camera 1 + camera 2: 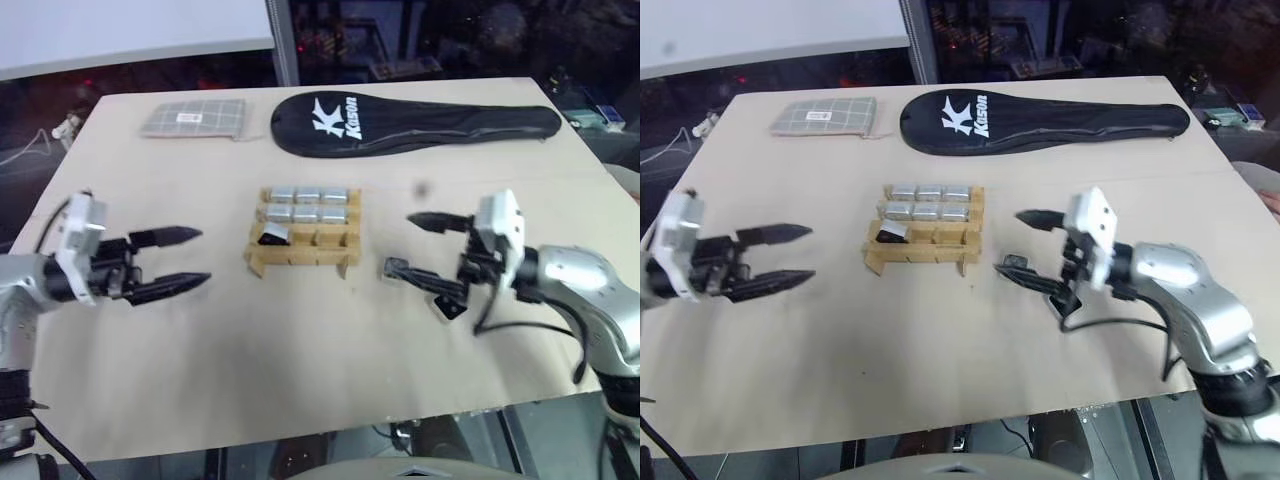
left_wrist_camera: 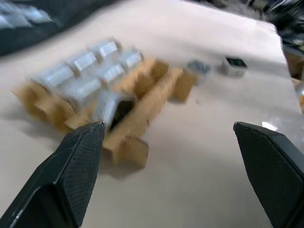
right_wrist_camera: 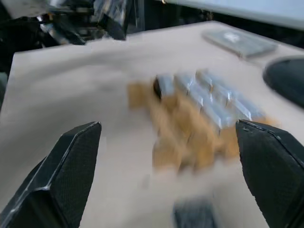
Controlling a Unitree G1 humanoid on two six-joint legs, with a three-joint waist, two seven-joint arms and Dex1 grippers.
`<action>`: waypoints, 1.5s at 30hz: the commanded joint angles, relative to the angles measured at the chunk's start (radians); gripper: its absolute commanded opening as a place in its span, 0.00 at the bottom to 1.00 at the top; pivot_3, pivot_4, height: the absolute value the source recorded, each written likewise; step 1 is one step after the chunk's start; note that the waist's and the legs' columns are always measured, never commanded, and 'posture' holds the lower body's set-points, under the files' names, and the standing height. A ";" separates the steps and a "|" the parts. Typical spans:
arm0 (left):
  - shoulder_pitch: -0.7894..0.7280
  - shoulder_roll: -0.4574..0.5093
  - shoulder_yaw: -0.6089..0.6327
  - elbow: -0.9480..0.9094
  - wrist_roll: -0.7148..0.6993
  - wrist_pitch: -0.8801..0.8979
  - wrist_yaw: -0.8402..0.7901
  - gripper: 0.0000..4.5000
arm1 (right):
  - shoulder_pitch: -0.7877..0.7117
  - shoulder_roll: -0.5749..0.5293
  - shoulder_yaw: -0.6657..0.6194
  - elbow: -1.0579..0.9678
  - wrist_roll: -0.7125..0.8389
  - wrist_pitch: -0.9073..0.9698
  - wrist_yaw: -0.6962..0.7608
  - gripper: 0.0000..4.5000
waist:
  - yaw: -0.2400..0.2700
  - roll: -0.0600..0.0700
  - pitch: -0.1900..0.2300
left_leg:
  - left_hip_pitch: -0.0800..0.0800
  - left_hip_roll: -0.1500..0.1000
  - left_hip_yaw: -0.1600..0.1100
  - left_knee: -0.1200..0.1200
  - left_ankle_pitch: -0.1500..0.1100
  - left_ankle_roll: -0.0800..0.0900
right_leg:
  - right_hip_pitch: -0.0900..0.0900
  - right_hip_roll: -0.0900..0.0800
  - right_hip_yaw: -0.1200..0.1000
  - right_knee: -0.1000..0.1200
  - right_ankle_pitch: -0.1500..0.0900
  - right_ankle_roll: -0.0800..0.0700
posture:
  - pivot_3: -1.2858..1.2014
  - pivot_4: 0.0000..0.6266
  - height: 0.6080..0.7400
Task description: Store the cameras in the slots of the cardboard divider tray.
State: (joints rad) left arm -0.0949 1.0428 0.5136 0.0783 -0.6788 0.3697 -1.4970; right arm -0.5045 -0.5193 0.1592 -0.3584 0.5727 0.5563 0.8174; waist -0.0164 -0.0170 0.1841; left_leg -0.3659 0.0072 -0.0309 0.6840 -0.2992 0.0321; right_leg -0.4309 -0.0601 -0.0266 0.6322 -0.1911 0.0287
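The cardboard divider tray (image 1: 300, 262) sits mid-table. Several silvery grey cameras (image 1: 307, 196) fill its two far rows, and one black-faced camera (image 1: 272, 235) leans in the near left slot. Two more small cameras lie on the table to the right of the tray: a white-cased one with a black face (image 2: 235, 65) and a greyish one (image 2: 198, 68). My left gripper (image 1: 203, 257) hovers left of the tray, open and empty, pointing at it. My right gripper (image 1: 400, 243) hovers right of the tray, open and empty, also pointing at it.
A black racket cover (image 1: 415, 122) lies along the far side of the tan table (image 1: 300, 370). A grey checked pouch (image 1: 193, 118) lies at the far left. The table's front edge runs close below both arms.
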 commanded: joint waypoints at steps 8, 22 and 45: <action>0.280 -0.085 0.249 -0.256 -0.033 0.040 0.092 0.99 | -0.393 0.377 0.302 0.474 -0.292 -0.089 -0.033 1.00 | -0.002 0.001 0.000 | -0.005 -0.001 0.000 -0.001 0.002 -0.004 | -0.005 0.000 0.001 0.001 0.004 -0.001 | 0.52 0.24 1.00; 0.483 -0.223 0.365 -0.460 -0.085 0.054 0.246 0.99 | -0.547 0.586 0.303 0.916 -0.499 -0.281 -0.053 1.00 | -0.005 -0.001 -0.001 | -0.015 -0.002 -0.002 -0.001 0.008 -0.014 | -0.017 0.001 -0.001 0.007 0.005 -0.006 | 0.52 0.24 1.00; 0.425 -0.191 0.316 -0.475 -0.123 0.090 0.340 1.00 | -0.574 0.626 0.200 0.952 -0.521 -0.247 0.000 0.31 | -0.026 0.000 0.000 | -0.013 0.004 -0.004 -0.001 0.011 -0.018 | -0.018 0.010 -0.001 0.009 0.008 -0.011 | 0.52 0.24 1.00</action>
State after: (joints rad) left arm 0.3456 0.8399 0.8311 -0.3866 -0.7886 0.4579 -1.1718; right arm -1.0747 0.1148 0.3909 0.6910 0.0181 0.2826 0.7829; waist -0.0420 -0.0171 0.1839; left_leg -0.3793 0.0108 -0.0346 0.6828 -0.2884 0.0137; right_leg -0.4485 -0.0506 -0.0278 0.6414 -0.1827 0.0176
